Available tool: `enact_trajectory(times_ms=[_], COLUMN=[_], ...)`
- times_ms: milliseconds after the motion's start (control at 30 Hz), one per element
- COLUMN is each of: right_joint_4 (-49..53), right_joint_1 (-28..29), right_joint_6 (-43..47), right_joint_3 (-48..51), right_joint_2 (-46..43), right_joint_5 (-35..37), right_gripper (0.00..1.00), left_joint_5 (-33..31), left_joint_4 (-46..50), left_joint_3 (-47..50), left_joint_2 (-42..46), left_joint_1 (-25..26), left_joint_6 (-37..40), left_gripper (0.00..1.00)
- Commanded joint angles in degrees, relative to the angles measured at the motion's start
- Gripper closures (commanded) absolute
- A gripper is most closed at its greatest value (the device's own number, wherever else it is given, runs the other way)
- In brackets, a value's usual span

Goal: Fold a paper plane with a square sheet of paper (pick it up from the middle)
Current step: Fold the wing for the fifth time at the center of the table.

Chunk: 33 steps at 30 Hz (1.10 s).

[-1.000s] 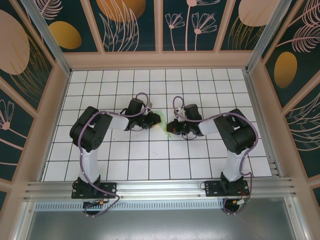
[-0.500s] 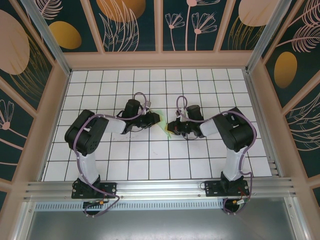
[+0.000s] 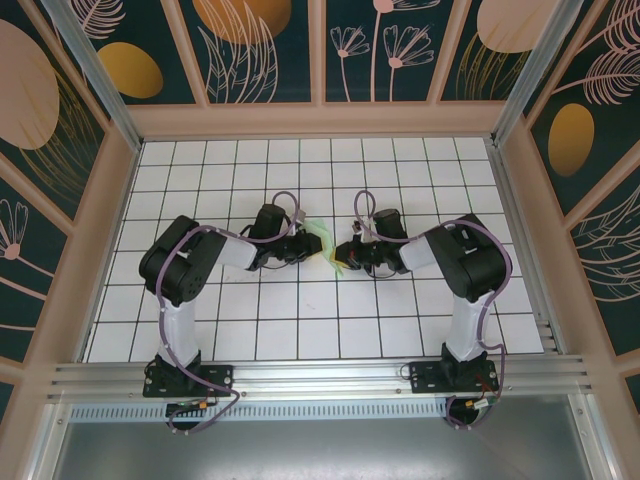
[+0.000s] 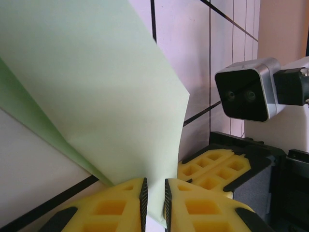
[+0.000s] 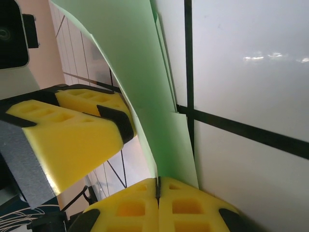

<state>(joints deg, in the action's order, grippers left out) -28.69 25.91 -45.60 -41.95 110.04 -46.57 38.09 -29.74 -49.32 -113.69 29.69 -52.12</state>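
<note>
So the green paper (image 3: 322, 240), creased into a narrow folded shape, was hanging out near the centre of the top view, held between the two arms over the middle of the white gridded worktop (image 3: 300, 320). The left claw (image 4: 154, 191) was still closing on one edge with the sheet between its yellow pads. The right claw (image 5: 158, 186) was pinched tight on the other end, both claws just beside each other.
</note>
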Motion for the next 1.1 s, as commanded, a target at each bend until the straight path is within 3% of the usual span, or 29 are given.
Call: enact_trajectory(times_ms=[0, 300, 533, 700, 833, 1067], right_joint_4=[3.1, 4.6, 5.6, 11.0, 13.4, 14.2], right_joint_1=[0.0, 0.2, 0.4, 1.2, 2.0, 2.7], right_joint_6=[0.0, 1.4, 5.5, 12.0, 14.6, 14.8], right_joint_3=[-0.8, -1.9, -2.4, -3.2, -3.2, -2.0], right_joint_2=[2.2, 1.9, -2.2, -6.1, -6.5, -5.9], right_joint_5=[1.3, 1.1, 0.8, 4.2, 5.3, 6.5], right_gripper=[1.00, 1.00, 0.87, 0.81, 0.81, 0.90], left_joint_5=[-1.2, -5.0, -9.9, -11.0, -11.1, -11.3], left_joint_4=[1.6, 7.9, 16.0, 16.7, 16.8, 17.2], left_joint_3=[-1.8, -4.0, -6.1, -6.1, -7.8, -7.8], left_joint_2=[-1.1, -2.5, -4.1, -5.0, -5.4, -5.5], left_joint_1=[0.2, 0.2, 0.2, 0.1, 0.2, 0.2], left_joint_6=[0.3, -0.6, -0.1, -0.4, -0.5, -0.4], left_gripper=[0.79, 0.80, 0.82, 0.82, 0.82, 0.82])
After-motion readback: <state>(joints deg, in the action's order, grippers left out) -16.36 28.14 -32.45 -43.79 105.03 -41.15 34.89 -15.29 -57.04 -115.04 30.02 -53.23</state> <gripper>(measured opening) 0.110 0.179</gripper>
